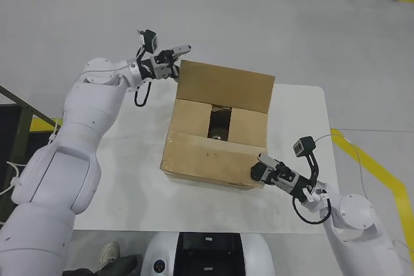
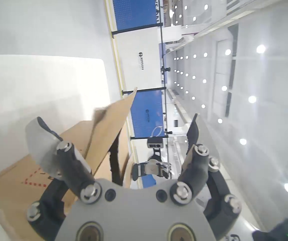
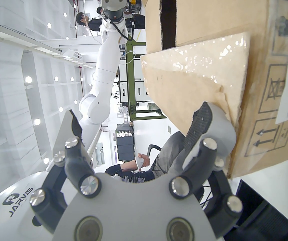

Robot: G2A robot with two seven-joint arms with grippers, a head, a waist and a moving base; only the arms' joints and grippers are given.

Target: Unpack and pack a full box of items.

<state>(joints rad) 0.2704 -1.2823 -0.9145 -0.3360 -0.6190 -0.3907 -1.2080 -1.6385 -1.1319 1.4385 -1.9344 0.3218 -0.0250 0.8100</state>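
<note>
Grey floor (image 1: 331,41) w/ yellow tape (image 1: 372,163), blue panels (image 2: 133,3), ceiling lights (image 2: 260,48).

A white bench (image 1: 138,200) spreads beneath the right pincer (image 1: 257,170). Yellow floor tape (image 1: 379,168) runs off to that pincer's outer side. Blue partition panels (image 2: 133,3) stand far beyond the left pincer (image 1: 181,52).

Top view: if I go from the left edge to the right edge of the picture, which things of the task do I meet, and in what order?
Left gripper → cardboard box's dark opening → right gripper
</note>
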